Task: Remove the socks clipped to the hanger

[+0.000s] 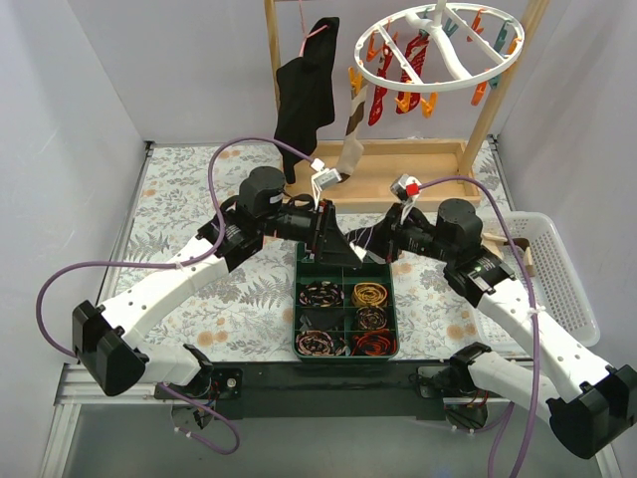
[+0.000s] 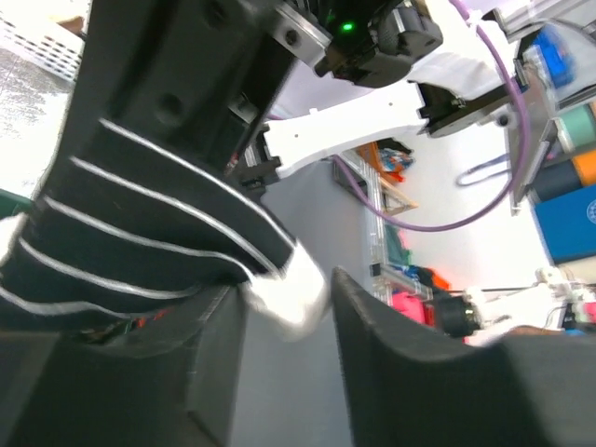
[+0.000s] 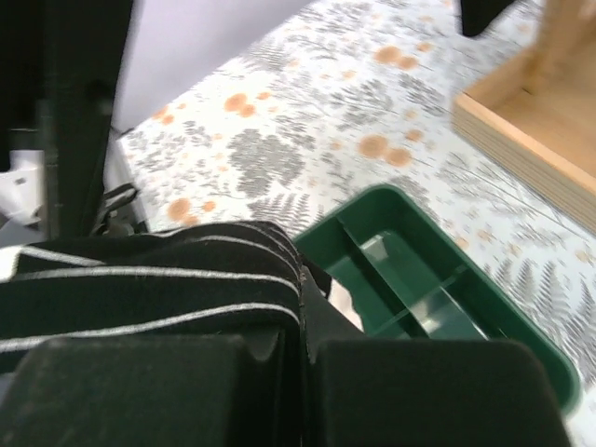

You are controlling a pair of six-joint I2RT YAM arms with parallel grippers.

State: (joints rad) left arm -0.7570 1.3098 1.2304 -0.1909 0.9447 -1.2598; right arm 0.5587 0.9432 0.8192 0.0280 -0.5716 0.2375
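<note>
A dark navy sock with thin white stripes (image 1: 343, 246) hangs between my two grippers above the green tray. My right gripper (image 1: 376, 247) is shut on it; in the right wrist view the jaws (image 3: 303, 328) are pressed together on the striped fabric (image 3: 149, 289). My left gripper (image 1: 320, 231) is open. In the left wrist view the sock (image 2: 140, 233) drapes over the left finger (image 2: 200, 372), and its white toe sits in the gap (image 2: 284, 289). The white ring hanger (image 1: 438, 50) hangs at the top right with red socks (image 1: 381, 95) and a brown-beige sock (image 1: 353, 124) clipped on.
The green compartment tray (image 1: 299, 299) holds rolled-up fabric and also shows in the right wrist view (image 3: 419, 279). A large black garment (image 1: 307, 90) hangs on the wooden frame (image 1: 498, 100). A wooden tray (image 1: 438, 164) lies behind, and a white basket (image 1: 567, 289) stands at the right.
</note>
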